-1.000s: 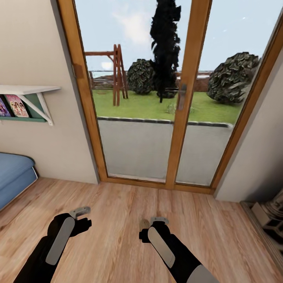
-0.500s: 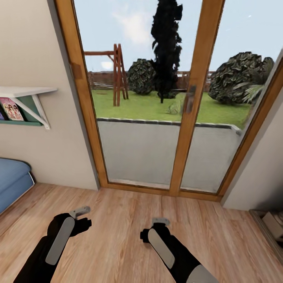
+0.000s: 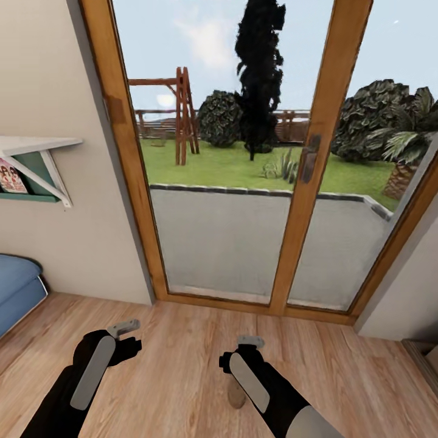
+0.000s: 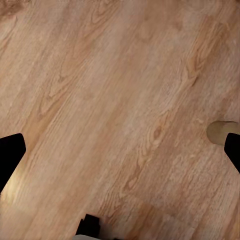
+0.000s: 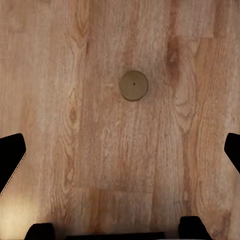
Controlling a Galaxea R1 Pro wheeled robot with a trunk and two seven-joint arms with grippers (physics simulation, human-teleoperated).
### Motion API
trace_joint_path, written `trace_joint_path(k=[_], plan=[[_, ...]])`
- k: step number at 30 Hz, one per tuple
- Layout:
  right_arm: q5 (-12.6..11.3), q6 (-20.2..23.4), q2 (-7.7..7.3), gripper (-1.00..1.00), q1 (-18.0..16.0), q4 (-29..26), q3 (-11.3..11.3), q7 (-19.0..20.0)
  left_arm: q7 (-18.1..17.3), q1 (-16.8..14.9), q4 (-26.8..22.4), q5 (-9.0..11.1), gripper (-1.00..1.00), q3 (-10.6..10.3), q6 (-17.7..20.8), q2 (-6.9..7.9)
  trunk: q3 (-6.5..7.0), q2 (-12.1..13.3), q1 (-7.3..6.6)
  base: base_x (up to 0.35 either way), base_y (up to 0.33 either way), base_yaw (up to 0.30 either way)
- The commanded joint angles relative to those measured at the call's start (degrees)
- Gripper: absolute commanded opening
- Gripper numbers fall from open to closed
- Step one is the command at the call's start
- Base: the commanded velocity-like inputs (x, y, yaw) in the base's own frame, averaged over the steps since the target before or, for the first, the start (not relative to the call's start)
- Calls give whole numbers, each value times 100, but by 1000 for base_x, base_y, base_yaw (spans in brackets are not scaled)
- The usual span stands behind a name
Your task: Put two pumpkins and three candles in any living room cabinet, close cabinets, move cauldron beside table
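One candle (image 5: pixel 133 85) stands upright on the wood floor (image 3: pixel 182 365).
It lies below the right gripper (image 5: pixel 120 150), whose fingers are spread apart; left gripper (image 4: pixel 120 150) likewise empty.

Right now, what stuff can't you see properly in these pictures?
- Candle: in the head view the right arm covers part of it, so I cannot tell how tall it is.
- Shelf: cut off by the head view's left edge; the book covers are too small to make out.
- Blue cushion: also cut off at the left edge.
- Brown thing: cut off by the right edge; cannot tell what it is.
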Motion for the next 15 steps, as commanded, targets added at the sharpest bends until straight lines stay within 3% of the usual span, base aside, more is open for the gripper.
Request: trace_joint_path(k=[1,6,11,15], plan=[[-44,10,-2,100,-6,-4,17,-51,56,-2,-6,59,100,-4,11,0,-6,-3,3,275,97,0],[-43,8,-2,100,-6,-2,19,-49,56,-4,-12,64,100,-4,11,-2,-6,-3,3,235,91,0],[-43,8,-2,100,-6,-2,19,-49,56,-4,-20,297,100,-12,18,6,-6,-3,3,232,87,0],[-45,8,-2,100,-6,2,19,-49,56,-4,-21,322,100,-13,20,7,-6,-3,3,243,38,0]])
